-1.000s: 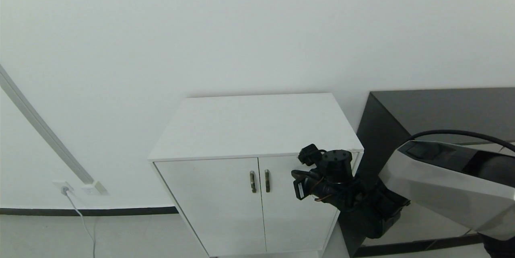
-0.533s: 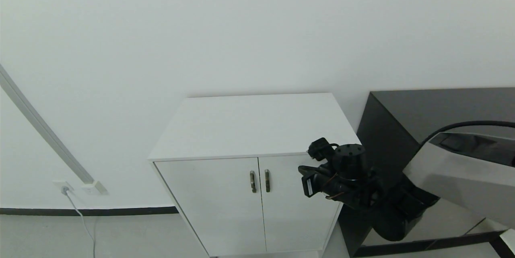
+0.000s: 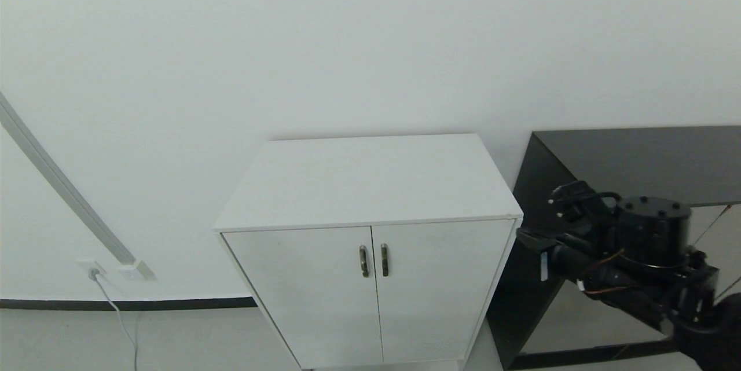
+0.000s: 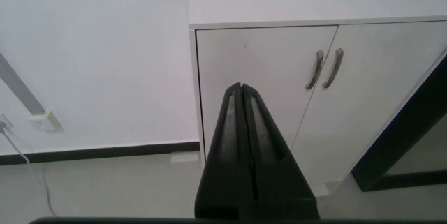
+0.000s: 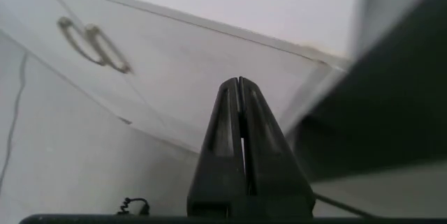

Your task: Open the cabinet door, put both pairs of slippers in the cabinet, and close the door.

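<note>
White cabinet (image 3: 370,180): both doors shut, handles (image 3: 384,260) paired at the centre seam. Right gripper (image 5: 239,84), fingers together, just off the cabinet's right edge, before the black table (image 3: 637,157). Left gripper (image 4: 241,88), fingers together, faces the left door.

Black right gripper (image 5: 239,84) carries round screw-studded wrist cap (image 3: 654,212), orange wires (image 3: 605,257)

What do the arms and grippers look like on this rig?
The left gripper and right gripper are matte black, long and tapered. The right wrist has a round black screw-dotted cap, thin orange wires and a small white tag.
</note>
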Motion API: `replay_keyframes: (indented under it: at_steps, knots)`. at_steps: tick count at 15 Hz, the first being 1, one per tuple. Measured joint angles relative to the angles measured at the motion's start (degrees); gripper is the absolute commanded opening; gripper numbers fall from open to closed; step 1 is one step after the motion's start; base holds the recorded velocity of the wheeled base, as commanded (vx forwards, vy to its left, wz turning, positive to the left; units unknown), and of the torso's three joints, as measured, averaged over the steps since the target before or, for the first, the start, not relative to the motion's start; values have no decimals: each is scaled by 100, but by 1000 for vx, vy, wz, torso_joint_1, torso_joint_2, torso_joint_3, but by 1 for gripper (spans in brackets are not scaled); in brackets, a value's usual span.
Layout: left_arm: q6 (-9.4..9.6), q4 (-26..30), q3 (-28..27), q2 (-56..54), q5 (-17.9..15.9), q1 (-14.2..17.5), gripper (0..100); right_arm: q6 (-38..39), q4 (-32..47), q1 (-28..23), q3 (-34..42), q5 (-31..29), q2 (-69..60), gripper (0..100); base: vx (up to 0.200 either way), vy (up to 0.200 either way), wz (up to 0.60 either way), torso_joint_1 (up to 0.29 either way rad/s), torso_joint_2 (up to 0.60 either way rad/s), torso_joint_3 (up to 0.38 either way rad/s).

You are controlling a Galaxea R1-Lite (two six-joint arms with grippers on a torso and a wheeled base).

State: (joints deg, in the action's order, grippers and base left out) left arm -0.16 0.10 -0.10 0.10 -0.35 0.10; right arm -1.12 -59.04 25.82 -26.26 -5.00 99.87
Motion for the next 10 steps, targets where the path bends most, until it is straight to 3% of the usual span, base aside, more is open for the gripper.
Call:
replay_keyframes:
  at_steps: [4,10]
  knots:
    - [0,0,0,0,2,-2,0,-224,52,-898,1287,-184,-1206,0,0,0,0,0,0,0]
    - [0,0,0,0,2,-2,0,-325,224,-1126,2394,-193,-2683,0,0,0,0,0,0,0]
